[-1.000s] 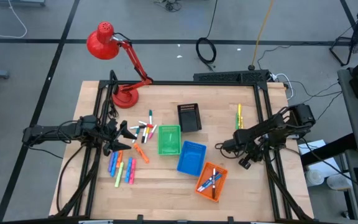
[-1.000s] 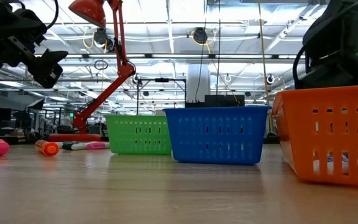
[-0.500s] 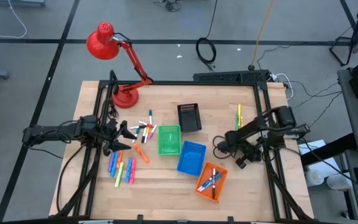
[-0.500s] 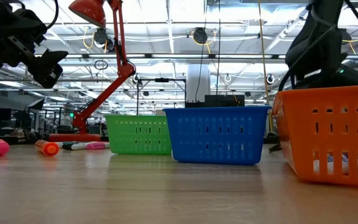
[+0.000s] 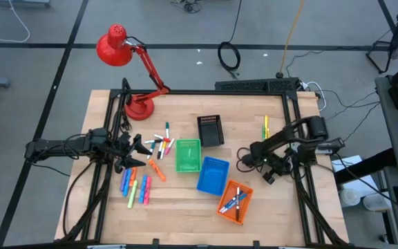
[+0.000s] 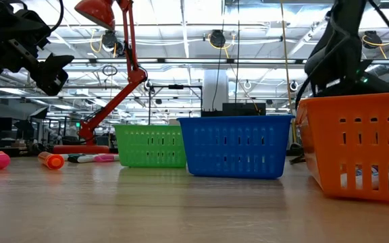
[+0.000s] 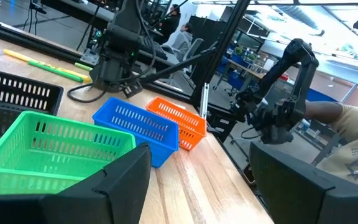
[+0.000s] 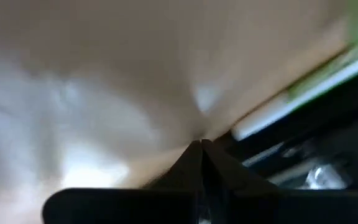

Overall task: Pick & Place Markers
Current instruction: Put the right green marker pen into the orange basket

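Note:
Markers lie in loose groups on the wooden table: a mixed cluster (image 5: 160, 145) by my left gripper, a row (image 5: 135, 187) near the front left, and a yellow and a green one (image 5: 266, 127) at the far right. A few markers (image 5: 235, 200) lie in the orange basket (image 5: 224, 207). My left gripper (image 5: 142, 146) hovers level and open beside the cluster, with nothing between its fingers (image 7: 124, 180). My right gripper (image 5: 242, 160) is shut, slanting down low over bare table right of the blue basket (image 5: 213, 175); the wrist view shows its tips (image 8: 201, 146) close to the wood.
A green basket (image 5: 188, 155) and a black basket (image 5: 211, 130) stand mid-table. A red desk lamp (image 5: 141, 105) stands at the far left corner. Dark frame rails (image 5: 301, 159) run along both sides. A person's sleeve (image 7: 353, 134) shows beyond the table.
My right gripper has sunk toward the table and shifted a little toward the table's far edge, tipping further down. It has stayed shut.

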You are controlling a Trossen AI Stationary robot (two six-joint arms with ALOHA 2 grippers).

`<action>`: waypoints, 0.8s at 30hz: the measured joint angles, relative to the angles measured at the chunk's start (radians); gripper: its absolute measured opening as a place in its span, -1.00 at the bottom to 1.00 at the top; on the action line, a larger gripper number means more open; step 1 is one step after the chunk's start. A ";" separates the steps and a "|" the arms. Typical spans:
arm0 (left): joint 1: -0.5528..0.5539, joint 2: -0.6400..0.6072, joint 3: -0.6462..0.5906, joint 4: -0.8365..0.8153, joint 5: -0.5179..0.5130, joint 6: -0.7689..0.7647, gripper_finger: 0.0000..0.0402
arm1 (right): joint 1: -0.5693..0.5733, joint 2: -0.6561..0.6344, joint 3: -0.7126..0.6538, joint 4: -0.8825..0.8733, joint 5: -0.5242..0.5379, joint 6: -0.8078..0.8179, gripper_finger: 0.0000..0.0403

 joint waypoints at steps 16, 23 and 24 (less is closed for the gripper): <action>0.000 0.000 0.000 0.000 0.000 0.000 0.36 | -0.005 -0.486 -0.010 0.083 0.711 0.582 -1.00; 0.000 0.000 0.000 0.000 0.000 0.000 0.36 | -0.023 -0.516 -0.011 0.011 0.908 0.673 -1.00; 0.000 0.000 0.000 0.000 0.000 0.000 0.36 | -0.034 -0.514 -0.018 -0.009 0.901 0.683 -1.00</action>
